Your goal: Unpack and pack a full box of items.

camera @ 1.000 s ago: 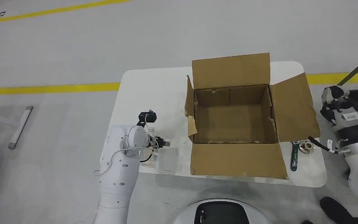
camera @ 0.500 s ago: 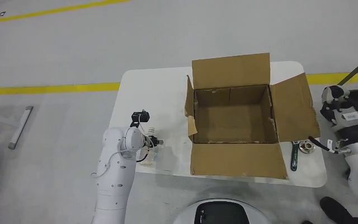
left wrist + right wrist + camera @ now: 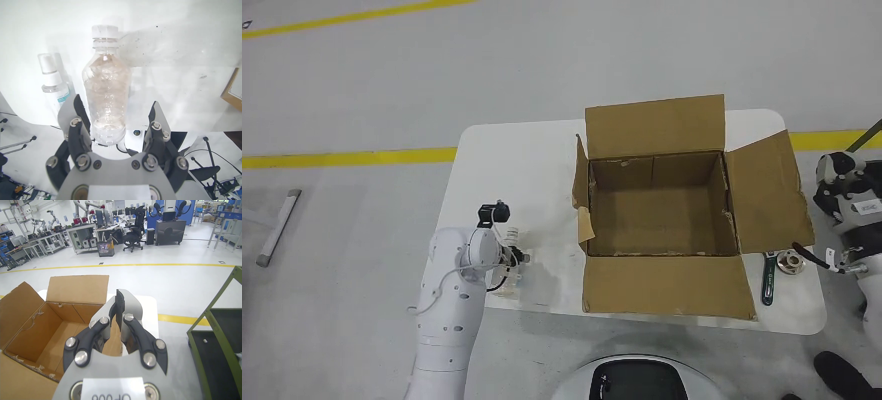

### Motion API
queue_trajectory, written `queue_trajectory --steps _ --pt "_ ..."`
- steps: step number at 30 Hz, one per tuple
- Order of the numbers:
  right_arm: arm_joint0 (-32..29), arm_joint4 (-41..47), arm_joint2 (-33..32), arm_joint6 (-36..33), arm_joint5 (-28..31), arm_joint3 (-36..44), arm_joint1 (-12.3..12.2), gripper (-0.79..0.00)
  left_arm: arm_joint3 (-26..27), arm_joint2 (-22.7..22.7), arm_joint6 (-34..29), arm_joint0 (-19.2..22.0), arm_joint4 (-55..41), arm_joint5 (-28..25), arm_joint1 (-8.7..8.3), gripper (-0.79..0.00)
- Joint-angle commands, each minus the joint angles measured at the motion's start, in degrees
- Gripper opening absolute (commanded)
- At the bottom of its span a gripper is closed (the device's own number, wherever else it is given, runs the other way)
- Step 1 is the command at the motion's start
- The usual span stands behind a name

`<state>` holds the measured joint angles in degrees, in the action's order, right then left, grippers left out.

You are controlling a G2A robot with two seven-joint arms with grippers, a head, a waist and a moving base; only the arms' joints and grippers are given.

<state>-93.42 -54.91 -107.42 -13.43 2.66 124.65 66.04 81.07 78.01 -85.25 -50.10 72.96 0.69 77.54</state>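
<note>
A clear plastic water bottle [image 3: 106, 91] with a white cap lies on the white table [image 3: 532, 170] near its front left corner. My left gripper [image 3: 115, 106] is open, its fingers on either side of the bottle's base end, one pad [image 3: 82, 109] close against it. The open cardboard box [image 3: 662, 215] stands on the right half of the table, and its floor is bare. My right gripper [image 3: 119, 306] is shut on nothing, held off the table's right side beside the box [image 3: 62, 330].
A small clear pump bottle [image 3: 53, 83] lies next to the water bottle. A green-handled wrench [image 3: 768, 278] and a round metal part [image 3: 790, 262] lie by the box's right front flap. A green cart [image 3: 213, 336] stands right of the table.
My left arm has drawn back slightly to the left along the table's front edge. The right arm and the box have not moved.
</note>
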Motion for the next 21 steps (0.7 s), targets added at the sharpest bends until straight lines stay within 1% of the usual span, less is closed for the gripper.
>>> queue_trajectory --steps 1,4,8,9,11,12,17,20,21 --pt "0.0 0.0 0.0 0.1 0.0 -0.2 0.0 -0.785 -0.7 -0.1 -0.1 0.3 -0.1 0.2 -0.05 -0.086" --pt "0.1 -0.1 0.0 0.1 0.1 -0.4 0.1 -0.785 -1.9 -0.4 0.2 0.6 0.0 0.4 -0.11 -0.083" --pt "0.2 -0.2 0.1 0.0 0.2 -0.6 0.1 -0.785 -3.4 -0.9 0.7 1.1 -0.1 0.6 -0.15 -0.120" --pt "0.3 -0.2 0.2 0.0 0.1 -0.5 0.1 -0.785 -3.7 -1.0 0.7 1.3 -0.1 0.6 -0.16 -0.154" --pt "0.5 -0.2 0.2 -0.2 0.1 -0.5 0.2 -0.785 -4.5 -1.0 0.9 1.5 -0.2 0.7 -0.21 -0.379" --pt "0.6 -0.3 0.2 -0.3 0.1 -0.4 0.2 -0.785 -4.9 -1.1 1.0 1.6 -0.4 0.6 -0.23 -0.394" --pt "0.9 -0.4 0.3 -0.5 0.0 -0.5 0.2 -0.785 -6.6 -1.4 1.7 2.2 -1.0 0.7 -0.28 -0.422" --pt "0.9 -0.5 0.3 -0.7 0.1 -0.5 0.3 -0.785 -7.4 -1.7 2.0 2.4 -1.2 0.7 -0.32 -0.508" --pt "1.0 -0.5 0.3 -0.8 0.1 -0.5 0.3 -0.785 -7.7 -1.8 2.0 2.5 -1.2 0.7 -0.34 -0.585"
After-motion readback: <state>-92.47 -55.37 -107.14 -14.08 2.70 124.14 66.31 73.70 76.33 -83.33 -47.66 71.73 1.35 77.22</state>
